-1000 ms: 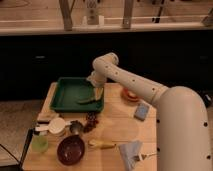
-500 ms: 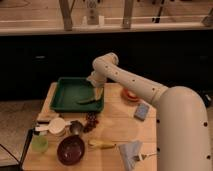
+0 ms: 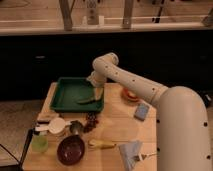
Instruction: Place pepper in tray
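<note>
The pepper (image 3: 87,100) lies inside the tray (image 3: 66,88), flat on the floor of it near the front right corner, its length running roughly along the tray's front rim. The gripper (image 3: 98,94) hangs over that same corner, at the end of the white arm (image 3: 131,81) that reaches in from the right, and its pale fingers point down toward the tray floor. The pepper's right end sits just beside the fingertips, on their left and slightly lower in the view; whether it touches them cannot be told. The jaws stand apart, spread wide, and nothing is clamped between them: the pepper rests on the tray rather than in the grip. The tray itself sits at the back left of the wooden table (image 3: 118,125), with its long sides running left to right. In front of it, well apart from the gripper, stand a round dark brown bowl (image 3: 70,149), a small cluster of dark grapes (image 3: 91,120), a yellowish elongated item (image 3: 101,144), a pale green cup (image 3: 40,143) and a white round dish (image 3: 56,125). To the right of the tray lies a reddish round thing (image 3: 130,94), and nearer the table's right edge a small blue-grey block (image 3: 142,111).
</note>
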